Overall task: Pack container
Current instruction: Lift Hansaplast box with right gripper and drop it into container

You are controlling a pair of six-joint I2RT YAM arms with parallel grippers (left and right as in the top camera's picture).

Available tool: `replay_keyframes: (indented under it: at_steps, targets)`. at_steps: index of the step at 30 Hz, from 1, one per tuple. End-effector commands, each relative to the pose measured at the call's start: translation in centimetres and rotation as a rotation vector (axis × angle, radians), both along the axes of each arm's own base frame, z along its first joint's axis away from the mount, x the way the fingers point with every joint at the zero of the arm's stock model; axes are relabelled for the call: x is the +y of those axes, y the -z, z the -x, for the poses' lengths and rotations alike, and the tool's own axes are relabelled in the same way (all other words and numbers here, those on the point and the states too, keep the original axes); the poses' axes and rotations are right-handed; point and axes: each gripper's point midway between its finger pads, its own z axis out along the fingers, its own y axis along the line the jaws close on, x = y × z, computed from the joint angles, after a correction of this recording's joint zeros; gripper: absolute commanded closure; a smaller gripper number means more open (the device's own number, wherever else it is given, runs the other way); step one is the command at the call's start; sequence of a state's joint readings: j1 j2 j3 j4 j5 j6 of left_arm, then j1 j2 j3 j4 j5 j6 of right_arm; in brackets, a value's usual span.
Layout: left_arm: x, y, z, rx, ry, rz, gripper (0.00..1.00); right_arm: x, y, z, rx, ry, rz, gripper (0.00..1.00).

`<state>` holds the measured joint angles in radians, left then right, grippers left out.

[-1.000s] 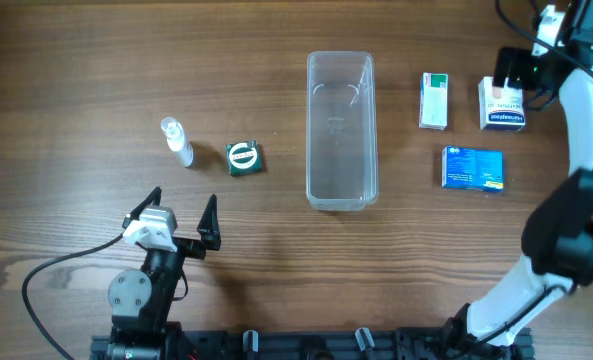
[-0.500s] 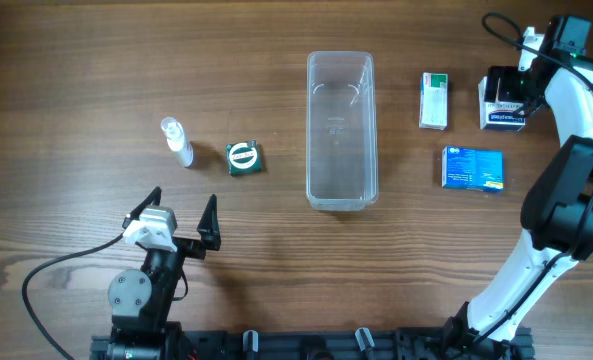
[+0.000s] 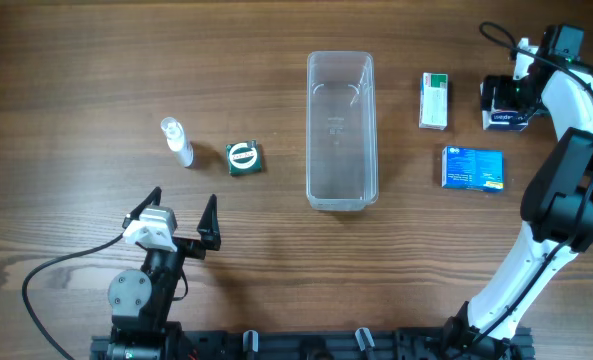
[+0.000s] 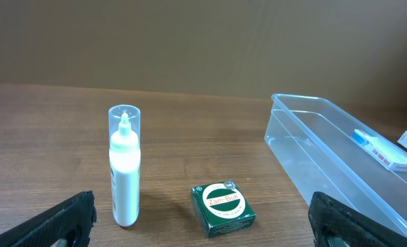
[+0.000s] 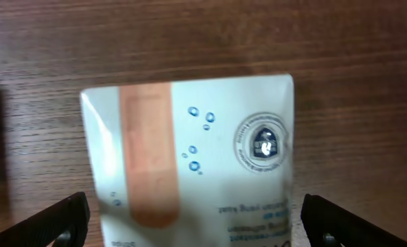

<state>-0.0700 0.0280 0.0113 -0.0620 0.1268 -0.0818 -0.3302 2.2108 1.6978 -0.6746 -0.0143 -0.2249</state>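
Overhead view: the container (image 3: 341,130) lies lengthwise mid-table, with nothing in it that I can see.
Right gripper (image 3: 503,98): it hangs over the plaster box (image 3: 504,119) at the far right. The wrist view shows its fingers (image 5: 55,221) spread wide either side of the box, not gripping.
Left gripper (image 3: 176,222): released and raised by its base, facing the bottle (image 4: 124,168) and green box (image 4: 224,209).
Waiting: the white box (image 3: 434,100) and blue box (image 3: 473,168), both right of the container.
Risk at the grasp: the box looks broad for that spread, so closing off-centre could skew it or flick it away.
Risk in the carry: thin card may crush or slip if pinched near an edge, or clip the container's rim going in.
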Motion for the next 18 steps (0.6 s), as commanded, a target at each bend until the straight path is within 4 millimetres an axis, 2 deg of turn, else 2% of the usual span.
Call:
replay_keyframes:
  at_steps: [1,9,18]
  targets:
    - [0.33,0.31,-0.06,0.008,-0.017,0.007,0.01,0.99,0.53,-0.48,-0.003,-0.040,-0.030,0.00]
    - [0.34,0.31,-0.06,0.008,-0.017,0.007,0.00,0.99,0.93,-0.24,0.011,-0.039,-0.031,0.00]
    - [0.33,0.31,-0.06,0.008,-0.017,0.007,0.00,0.34,0.99,0.08,0.028,-0.015,0.001,0.11]
